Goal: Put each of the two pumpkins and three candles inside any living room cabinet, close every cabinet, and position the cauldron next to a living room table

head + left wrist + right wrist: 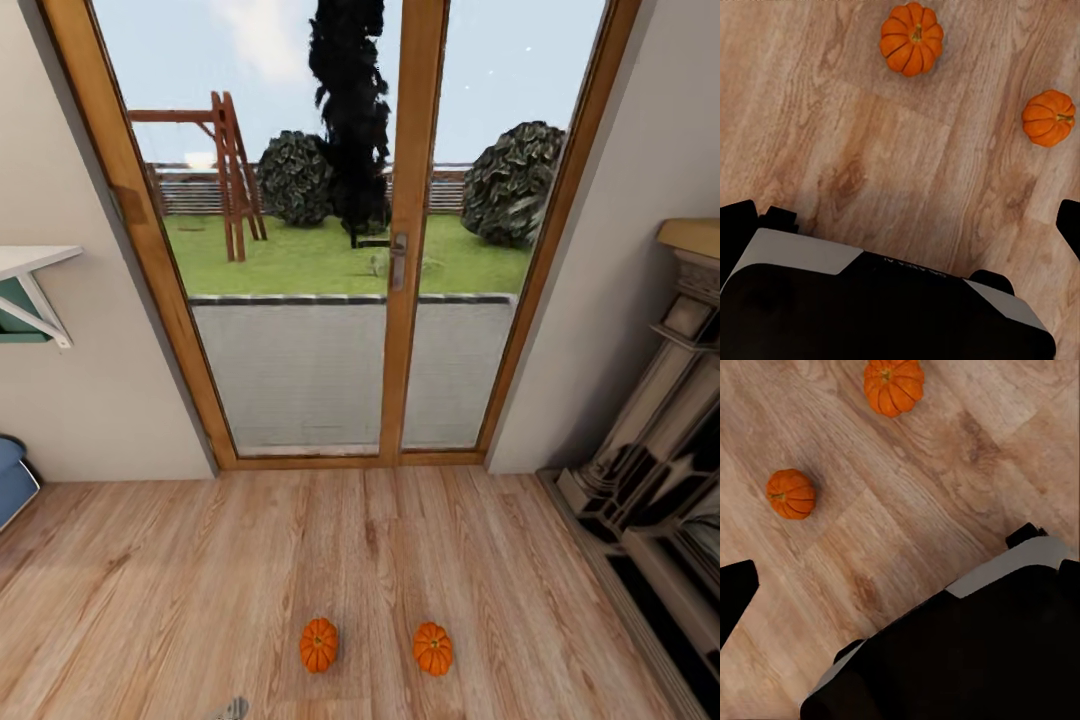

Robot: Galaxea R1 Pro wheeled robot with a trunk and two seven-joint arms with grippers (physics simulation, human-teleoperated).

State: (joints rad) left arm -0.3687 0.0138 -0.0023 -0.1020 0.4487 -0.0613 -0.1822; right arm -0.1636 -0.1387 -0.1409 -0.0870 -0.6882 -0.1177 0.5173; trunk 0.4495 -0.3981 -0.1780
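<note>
1. While the head view faces a glazed wooden patio door [400, 250], two pumpkins lie on the plank floor [150, 600] before it: the left pumpkin [319, 644] and the right pumpkin [432, 648], near each other but apart. A dark fireplace surround [660, 440] stands at the right wall.
2. In the left wrist view, both pumpkins [912, 38] [1048, 118] rest on bare floor beyond the robot's dark base [870, 307]. Black finger edges show at the sides with nothing between them; I cannot tell how wide the jaws stand.
3. In the right wrist view, the pumpkins [893, 385] [790, 493] again lie loose and ungripped; this gripper's jaw opening cannot be judged either.
4. Judging progress: neither pumpkin is stowed, so the task looks barely begun; candles, cabinet closing and cauldron placement remain.
</note>
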